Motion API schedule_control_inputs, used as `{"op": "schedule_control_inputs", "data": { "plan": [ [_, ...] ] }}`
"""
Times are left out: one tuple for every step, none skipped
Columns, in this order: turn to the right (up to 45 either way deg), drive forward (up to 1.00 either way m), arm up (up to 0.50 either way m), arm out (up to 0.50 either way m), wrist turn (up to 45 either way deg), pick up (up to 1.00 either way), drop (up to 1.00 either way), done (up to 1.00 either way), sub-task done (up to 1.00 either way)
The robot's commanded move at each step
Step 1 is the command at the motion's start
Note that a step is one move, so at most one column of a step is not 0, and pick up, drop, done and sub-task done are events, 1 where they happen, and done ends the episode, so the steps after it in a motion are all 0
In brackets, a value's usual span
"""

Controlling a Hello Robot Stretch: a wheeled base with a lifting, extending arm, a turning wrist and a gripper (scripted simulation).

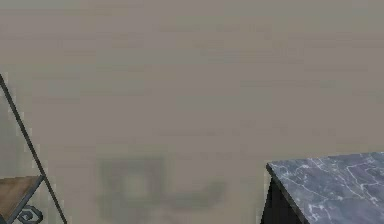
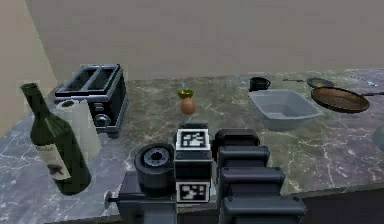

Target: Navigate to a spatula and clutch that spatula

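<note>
Marble counter (image 2: pixel 310 150), gripper (image 2: pixel 126 198) near green bottle (image 2: pixel 56 140), whether holding anything unclear

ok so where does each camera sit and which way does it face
forward view: on the robot, facing ahead and slightly down at a bare wall, with a counter corner low on its right
arm side view: on the robot's body, facing out sideways over a marble counter with a toaster, bottle and pan; the arm rises from the bottom edge
shared: probably that same counter
</note>
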Motion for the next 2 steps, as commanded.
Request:
{"op": "schedule_control_inputs", "data": {
  "plan": [
    [0.0, 0.0, 0.0, 0.0, 45.0, 0.0, 0.0, 0.0, 0.0],
    [0.0, 0.0, 0.0, 0.0, 45.0, 0.0, 0.0, 0.0, 0.0]
  ]
}}
